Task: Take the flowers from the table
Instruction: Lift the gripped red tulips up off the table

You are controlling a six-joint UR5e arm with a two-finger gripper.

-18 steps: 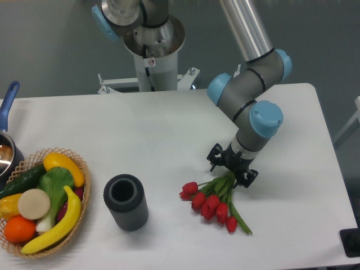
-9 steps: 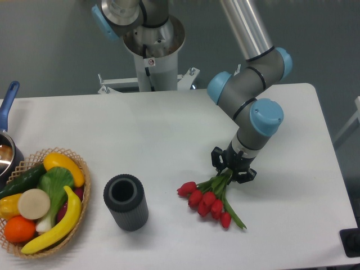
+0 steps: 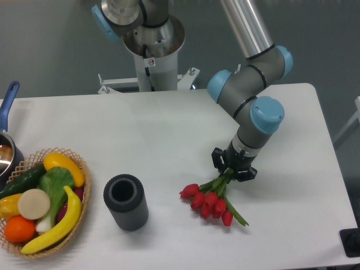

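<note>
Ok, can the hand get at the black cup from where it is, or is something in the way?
Probably not yet: the hand looks shut on the flowers. The bare table between it and the black cup is free.

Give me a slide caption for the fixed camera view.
Gripper shut on the flowers by their stems above the table.

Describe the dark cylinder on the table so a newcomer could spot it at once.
Start at the white table and find the wicker basket of fruit and vegetables at its left edge. Just right of the basket, apart from it, stands the dark cylinder, upright, with its open hollow top facing up. It is the only plain dark grey thing there, well left of the red flowers at the pincer.
</note>
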